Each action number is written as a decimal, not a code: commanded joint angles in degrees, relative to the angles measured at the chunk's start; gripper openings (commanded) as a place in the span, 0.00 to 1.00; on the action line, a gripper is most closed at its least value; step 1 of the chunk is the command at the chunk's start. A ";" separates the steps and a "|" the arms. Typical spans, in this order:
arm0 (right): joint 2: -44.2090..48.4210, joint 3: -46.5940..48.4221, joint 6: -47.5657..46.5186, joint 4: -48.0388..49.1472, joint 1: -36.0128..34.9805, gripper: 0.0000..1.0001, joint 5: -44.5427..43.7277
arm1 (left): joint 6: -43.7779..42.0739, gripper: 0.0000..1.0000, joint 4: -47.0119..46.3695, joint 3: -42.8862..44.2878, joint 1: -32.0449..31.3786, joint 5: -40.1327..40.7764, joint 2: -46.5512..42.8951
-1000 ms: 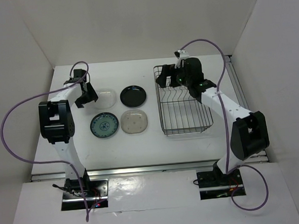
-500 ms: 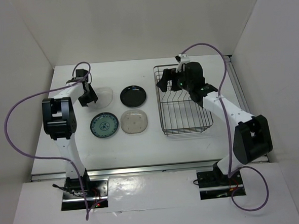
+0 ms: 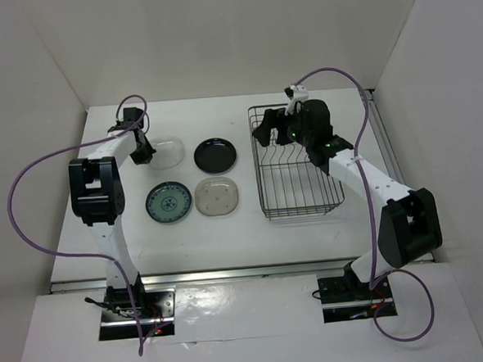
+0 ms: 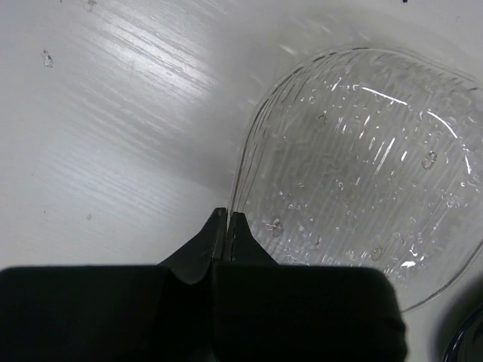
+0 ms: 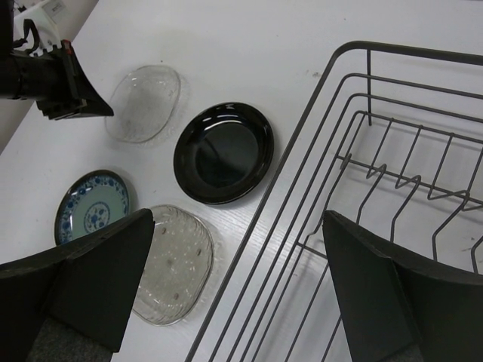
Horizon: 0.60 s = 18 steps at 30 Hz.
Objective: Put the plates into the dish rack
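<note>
My left gripper [image 4: 228,217] is shut on the left rim of the clear glass plate [image 4: 362,173], which lies at the back left [image 3: 168,153] of the table. Beside it sits the glossy black plate [image 3: 215,155]. In front lie the blue-green patterned plate [image 3: 168,202] and the beige plate [image 3: 217,196]. The dark wire dish rack [image 3: 260,172] stands to the right. My right gripper [image 5: 238,219] hangs open over the rack's left rim [image 5: 317,98], holding nothing. In the right wrist view, the black plate [image 5: 224,151] and beige plate [image 5: 177,260] lie below it.
White walls close in the table at the back and both sides. The rack's upright divider prongs [image 5: 407,177] stand along its far end. A purple cable loops off each arm. A narrow strip of table separates the plates from the rack.
My left gripper has closed on the clear plate's left rim after shifting slightly back. The right arm has barely moved and stays open.
</note>
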<state>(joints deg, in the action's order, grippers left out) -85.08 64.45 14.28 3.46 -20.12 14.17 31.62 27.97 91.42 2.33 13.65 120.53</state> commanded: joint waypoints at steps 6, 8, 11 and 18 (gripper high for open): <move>-5.18 2.79 2.85 8.21 -0.36 1.00 9.19 | -4.28 0.00 -2.12 -4.66 0.05 1.99 -20.72; -7.03 3.66 3.56 8.23 -0.36 1.00 11.82 | -7.09 0.00 -3.96 -7.04 0.05 0.43 -25.59; -7.65 3.76 6.28 14.27 0.17 1.00 16.39 | -12.62 0.00 -8.53 -10.28 -0.82 -8.68 -33.85; -9.84 8.94 10.14 22.90 -0.53 1.00 27.05 | -15.97 0.00 -11.88 -11.88 -4.34 -23.92 -39.23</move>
<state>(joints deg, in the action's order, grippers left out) -95.09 68.64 22.31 17.65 -20.12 35.55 18.96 17.78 80.66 -0.78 -1.85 80.03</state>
